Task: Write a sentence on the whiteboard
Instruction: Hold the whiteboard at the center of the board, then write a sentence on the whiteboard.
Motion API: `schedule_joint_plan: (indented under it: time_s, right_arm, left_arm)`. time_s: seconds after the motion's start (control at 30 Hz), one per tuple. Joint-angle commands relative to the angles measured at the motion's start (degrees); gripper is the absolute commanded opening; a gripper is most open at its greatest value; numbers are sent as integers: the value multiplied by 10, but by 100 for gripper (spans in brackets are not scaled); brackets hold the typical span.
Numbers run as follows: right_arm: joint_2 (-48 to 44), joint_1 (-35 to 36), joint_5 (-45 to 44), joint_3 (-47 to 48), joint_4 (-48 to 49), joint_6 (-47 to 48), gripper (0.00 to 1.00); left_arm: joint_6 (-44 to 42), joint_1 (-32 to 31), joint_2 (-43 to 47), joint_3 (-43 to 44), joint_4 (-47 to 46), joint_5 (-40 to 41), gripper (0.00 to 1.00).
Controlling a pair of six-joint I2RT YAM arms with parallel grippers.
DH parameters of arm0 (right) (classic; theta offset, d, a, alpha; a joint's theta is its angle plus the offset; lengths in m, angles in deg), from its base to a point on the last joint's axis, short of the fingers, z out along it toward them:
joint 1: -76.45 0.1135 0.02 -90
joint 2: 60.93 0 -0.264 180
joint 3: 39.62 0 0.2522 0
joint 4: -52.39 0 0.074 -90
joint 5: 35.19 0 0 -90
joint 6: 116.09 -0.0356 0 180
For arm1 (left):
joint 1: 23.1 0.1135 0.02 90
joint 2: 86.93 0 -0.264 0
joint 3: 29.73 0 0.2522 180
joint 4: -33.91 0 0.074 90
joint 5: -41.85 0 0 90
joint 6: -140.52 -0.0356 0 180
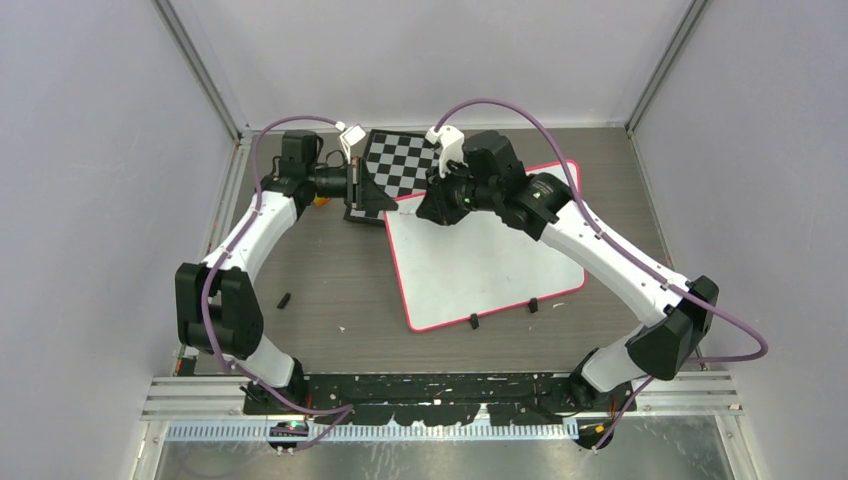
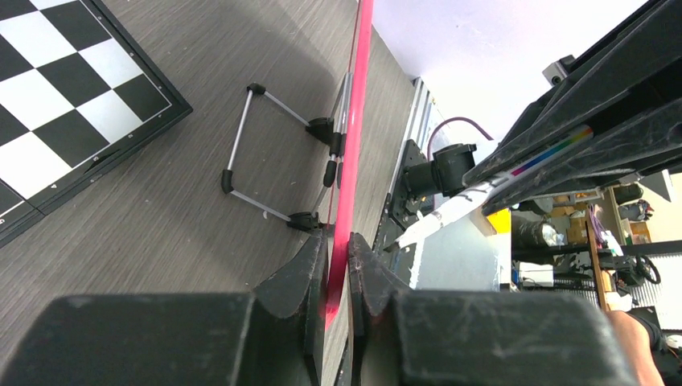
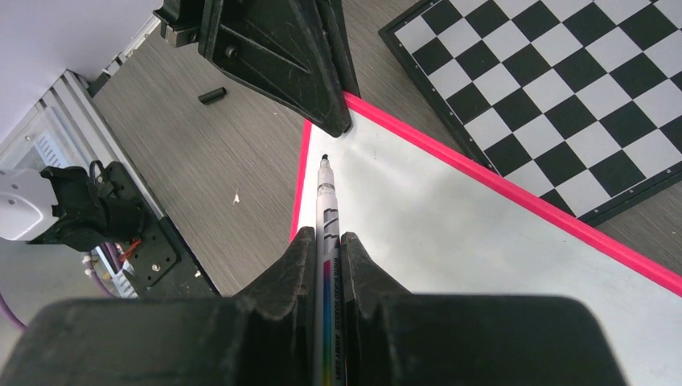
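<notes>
The whiteboard [image 1: 480, 265] with its pink frame lies tilted on the table, its face plain white. The sentence is not in view. My left gripper [image 2: 344, 249] is shut on the board's pink frame [image 2: 355, 112] at the far left corner [image 1: 390, 205]. My right gripper [image 3: 326, 241] is shut on a white marker [image 3: 328, 201] with a rainbow stripe. It hovers over that same corner [image 1: 432, 205]. The marker's black tip [image 3: 324, 158] points at the board just short of the left fingers [image 3: 322, 88]. I cannot tell whether the tip touches the board.
A black-and-white checkerboard [image 1: 400, 165] lies behind the whiteboard's far edge. A small black cap [image 1: 284, 299] sits on the wood table to the left. Two black clips [image 1: 473, 321] are on the board's near edge. A wire stand [image 2: 257, 153] props the board up.
</notes>
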Motion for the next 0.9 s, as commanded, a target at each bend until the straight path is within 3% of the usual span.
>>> schedule_joint_plan:
  time_s: [0.0,0.87]
  right_arm:
    - [7,11,-14,27,26,3,0]
    - [41,13,-40,21,50,18,0]
  left_arm:
    - [3,3,6,-3,-12,-1,2]
    - [-6,3,9,-8,-7,-2,0]
